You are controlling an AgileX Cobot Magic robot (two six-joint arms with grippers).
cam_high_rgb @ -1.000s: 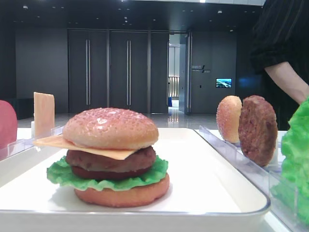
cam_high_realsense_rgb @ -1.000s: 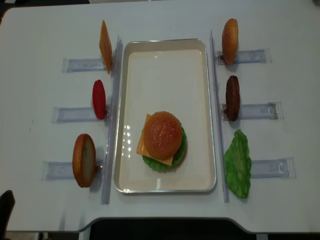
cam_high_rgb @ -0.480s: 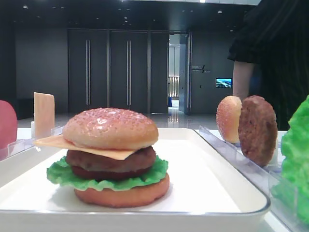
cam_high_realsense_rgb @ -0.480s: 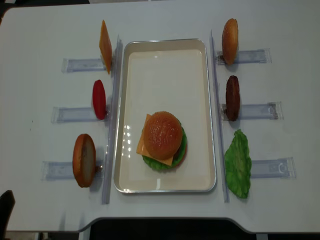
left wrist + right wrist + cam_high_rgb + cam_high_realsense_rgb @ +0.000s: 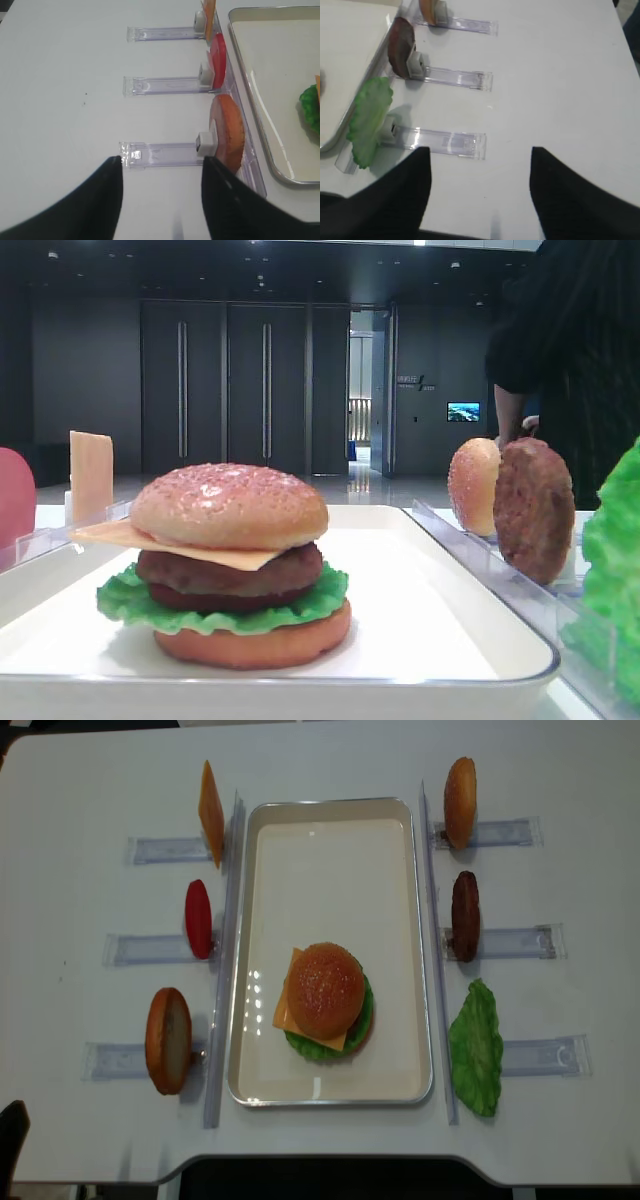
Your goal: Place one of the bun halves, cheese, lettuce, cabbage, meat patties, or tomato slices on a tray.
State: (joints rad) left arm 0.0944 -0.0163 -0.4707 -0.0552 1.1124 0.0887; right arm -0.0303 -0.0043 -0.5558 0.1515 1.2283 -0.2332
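Tray (image 5: 330, 870), white with a raised glossy rim, lies lengthwise at the centre of a white table (image 5: 560, 780) in the overhead view. On its lower half sits a stacked burger: a speckled domed bun top (image 5: 325, 988) on a cheese (image 5: 284, 1010) slice, a dark patty (image 5: 230, 575), ruffled lettuce (image 5: 362, 1010) and a flat bottom bun (image 5: 255, 640).

Clear plastic racks (image 5: 160, 850) flank the tray. At 9 o'clock of the tray, three items stand on edge — a spare cheese slice (image 5: 211, 812) toward 10, a tomato slice (image 5: 198, 918) at 9, a bun half (image 5: 168, 1040) toward 8. At 3 o'clock stand another bun half (image 5: 460, 788) toward 2, a spare meat patty (image 5: 465, 915) at 3, and a lettuce leaf (image 5: 476, 1048) toward 4. Long clear strips run between each row and the tray rim.

Left gripper (image 5: 162, 200) hovers over bare table at 6 o'clock of the left-hand bun half's rack, its dark fingers spread wide with nothing between them. Right gripper (image 5: 480, 195) hangs over the table near the lettuce leaf's rack, also spread wide and holding nothing.

A person in dark clothing (image 5: 580, 360) stands beyond the table — at 2 o'clock in the low view.
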